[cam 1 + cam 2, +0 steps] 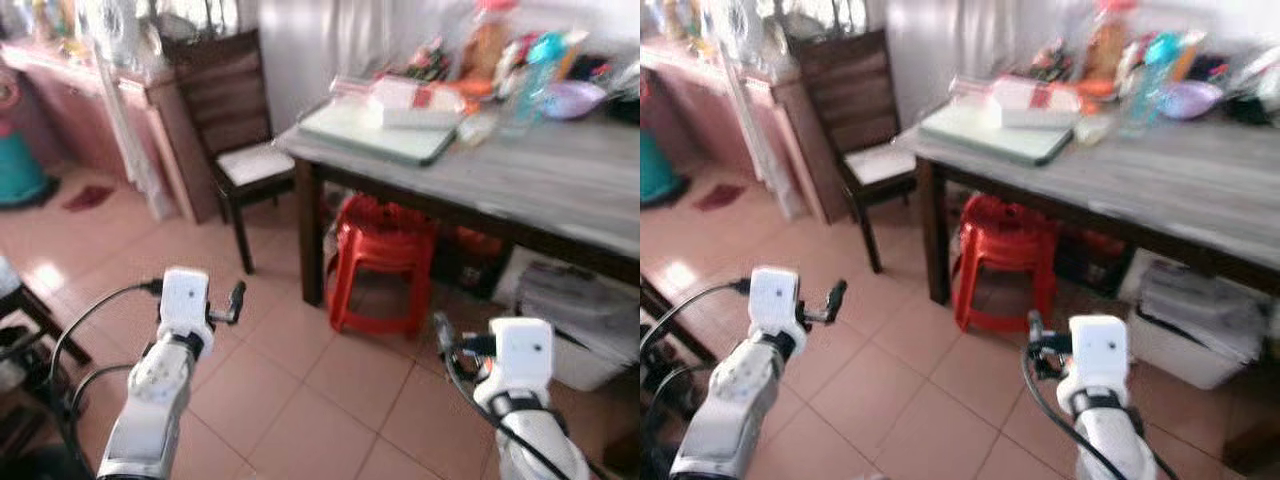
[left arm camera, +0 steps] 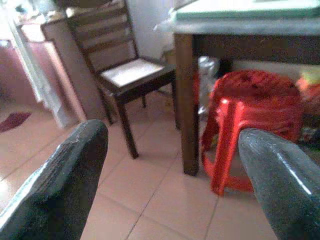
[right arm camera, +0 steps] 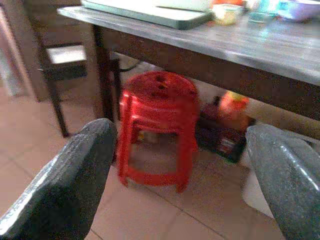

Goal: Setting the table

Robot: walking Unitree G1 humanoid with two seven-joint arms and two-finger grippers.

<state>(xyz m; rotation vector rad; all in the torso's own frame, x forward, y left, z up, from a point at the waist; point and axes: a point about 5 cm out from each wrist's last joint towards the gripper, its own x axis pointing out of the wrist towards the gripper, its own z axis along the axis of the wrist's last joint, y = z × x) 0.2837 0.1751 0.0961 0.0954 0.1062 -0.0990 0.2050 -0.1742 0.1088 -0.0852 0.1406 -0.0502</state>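
Both grippers — left gripper [image 1: 236, 300], right gripper [image 1: 441, 331] — are hanging released, empty; you're facing the table [image 1: 560, 180] ahead, its near corner nearer your left arm.

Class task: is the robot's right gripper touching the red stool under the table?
Apart. The right wrist view shows the open right gripper well short of the red stool, bare floor between.

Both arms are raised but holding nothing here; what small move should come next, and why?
Probably a step forward toward the table. Both the left gripper and the right gripper have their fingers spread apart and empty, out over the tiled floor, short of the table edge. The cluttered items on top lie beyond them, with the red stool tucked beneath.
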